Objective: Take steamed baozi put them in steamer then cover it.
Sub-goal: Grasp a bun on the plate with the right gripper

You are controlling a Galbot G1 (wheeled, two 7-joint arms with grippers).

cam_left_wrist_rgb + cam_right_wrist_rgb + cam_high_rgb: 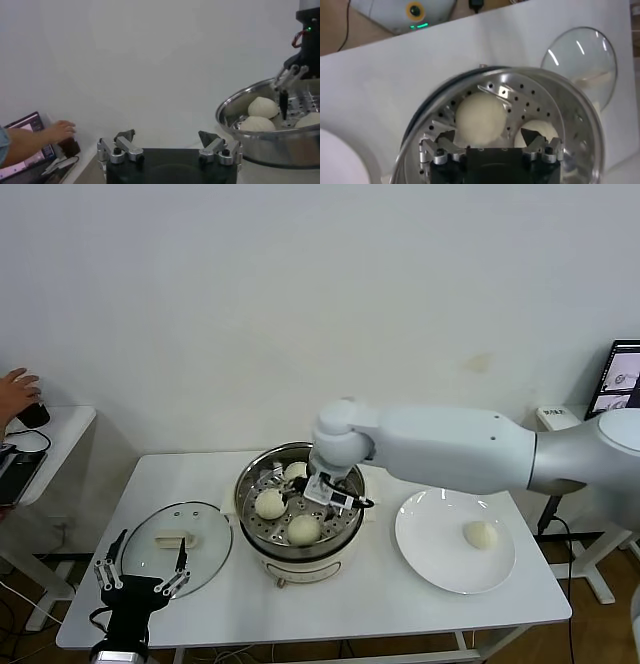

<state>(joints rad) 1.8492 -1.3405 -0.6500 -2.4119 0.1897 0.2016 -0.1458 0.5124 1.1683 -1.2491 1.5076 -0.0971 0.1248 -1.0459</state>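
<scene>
The right gripper (pixel 292 484) hung inside the steamer (pixel 258 472), its jaws apart and clasping nothing, with a steamed baozi (pixel 480 119) resting on the perforated tray (pixel 536 102) just between and beyond the fingers. Three buns lay in the pot: one at the back (pixel 296 471), one to the robot's left (pixel 269 504) and one at the front (pixel 304 529); the back one was partly masked by the gripper. A fourth baozi (pixel 481 534) remained on the white plate (pixel 425 554), to the steamer's right. The step in hand appeared to be the release of the third bun; the next move would call for lifting clear of the rim and reaching to the plate. The left gripper (pixel 140 569), jaws apart and empty, waited at the table's near edge beside the glass cover (pixel 205 549). A person's hand (pixel 15 392) showed at the far left, cut off by the frame.
</scene>
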